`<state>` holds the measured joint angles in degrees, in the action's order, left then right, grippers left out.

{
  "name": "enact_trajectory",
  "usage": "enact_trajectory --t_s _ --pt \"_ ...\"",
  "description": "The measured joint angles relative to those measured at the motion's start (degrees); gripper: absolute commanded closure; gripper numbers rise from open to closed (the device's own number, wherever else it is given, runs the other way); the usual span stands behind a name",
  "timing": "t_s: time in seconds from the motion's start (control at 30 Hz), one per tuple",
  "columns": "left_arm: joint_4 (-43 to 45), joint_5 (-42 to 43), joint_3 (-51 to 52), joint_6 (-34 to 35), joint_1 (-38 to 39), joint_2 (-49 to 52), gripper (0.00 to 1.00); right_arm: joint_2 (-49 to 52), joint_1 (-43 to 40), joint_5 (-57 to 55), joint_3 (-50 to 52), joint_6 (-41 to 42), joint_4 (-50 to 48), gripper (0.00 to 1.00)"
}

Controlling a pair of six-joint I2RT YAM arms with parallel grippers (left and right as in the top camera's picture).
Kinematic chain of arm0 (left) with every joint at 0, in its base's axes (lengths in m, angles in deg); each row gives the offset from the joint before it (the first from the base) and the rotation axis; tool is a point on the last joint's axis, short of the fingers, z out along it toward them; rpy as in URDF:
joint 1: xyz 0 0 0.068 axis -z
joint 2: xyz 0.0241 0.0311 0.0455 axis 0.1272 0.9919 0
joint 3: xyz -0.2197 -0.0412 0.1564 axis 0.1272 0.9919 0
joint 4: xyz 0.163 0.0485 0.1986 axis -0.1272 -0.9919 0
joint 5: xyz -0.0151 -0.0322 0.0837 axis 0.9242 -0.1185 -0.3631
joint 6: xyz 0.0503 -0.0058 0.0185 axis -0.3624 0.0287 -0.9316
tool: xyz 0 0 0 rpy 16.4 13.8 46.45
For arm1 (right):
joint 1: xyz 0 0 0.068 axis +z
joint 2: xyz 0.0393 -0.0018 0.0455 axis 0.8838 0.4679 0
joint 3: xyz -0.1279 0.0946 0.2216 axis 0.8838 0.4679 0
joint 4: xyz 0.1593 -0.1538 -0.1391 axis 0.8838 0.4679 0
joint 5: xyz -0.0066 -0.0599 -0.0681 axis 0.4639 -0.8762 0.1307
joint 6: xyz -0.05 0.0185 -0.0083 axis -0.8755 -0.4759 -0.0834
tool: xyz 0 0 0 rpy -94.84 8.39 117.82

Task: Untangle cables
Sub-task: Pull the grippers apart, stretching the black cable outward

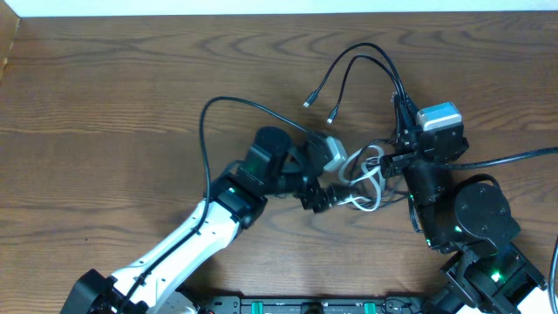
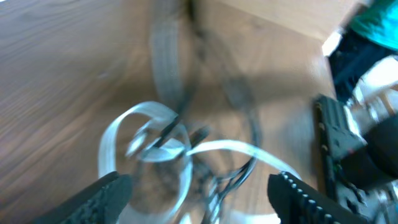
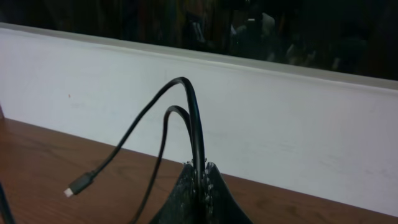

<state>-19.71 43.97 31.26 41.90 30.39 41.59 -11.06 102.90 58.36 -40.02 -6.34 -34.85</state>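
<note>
A knot of cables hangs above the table's middle: white cable loops wound through with thin black cords. Two black cables arch away from it and end in small plugs in the air. My right gripper is shut on both of these black cables, right at the fingertips; their plugs hang to the left. My left gripper sits at the knot's left side, open. In the blurred left wrist view its fingers stand wide either side of the white loops, clear of them.
A black wire loops off the left arm over the table's left half. A white wall borders the table's far edge. The right arm's body stands just right of the knot.
</note>
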Motion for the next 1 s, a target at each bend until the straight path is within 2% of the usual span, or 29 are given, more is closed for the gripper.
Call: enact_trajectory --t_s 0.13,0.2,0.23,0.27,0.3,0.33,0.53,0.7,0.83,1.0 --pt "-0.31 1.75 0.0 -4.22 2.75 0.2 0.19 -0.02 0.76 0.09 0.0 0.02 0.02 0.99" --pt "-0.31 2.1 0.0 -6.19 3.76 0.96 0.21 -0.02 1.27 0.2 0.0 0.0 0.04 0.99" --pt "-0.2 2.19 0.0 -7.32 4.24 1.86 0.28 -0.02 1.64 0.22 0.0 0.0 0.04 0.99" --pt "-0.15 2.19 0.0 -7.58 4.42 2.25 0.42 0.0 1.79 0.2 0.0 0.0 0.02 0.99" --pt "0.15 2.25 0.0 -8.31 4.57 3.04 0.64 -0.02 1.99 0.22 0.0 0.0 0.02 0.99" --pt "0.61 2.36 0.0 -8.74 4.7 3.89 0.92 -0.02 2.29 0.2 0.0 0.0 0.07 0.99" --pt "2.91 -0.46 0.0 -9.9 4.81 8.63 0.93 -0.02 4.31 0.22 0.0 0.0 0.61 0.99" --pt "3.8 -5.99 0.0 -9.94 4.44 8.15 0.93 -0.02 5.11 -1.86 -0.02 0.0 3.67 0.99" --pt "3.87 -12.04 0.0 -9.97 2.32 4.57 0.93 -0.02 5.2 -7.06 -0.13 0.02 8.22 0.99" --pt "0.96 -22.53 0.0 -9.86 -3.65 -3.91 0.93 -0.02 5.2 -20.48 -0.24 0.26 13.62 0.99"
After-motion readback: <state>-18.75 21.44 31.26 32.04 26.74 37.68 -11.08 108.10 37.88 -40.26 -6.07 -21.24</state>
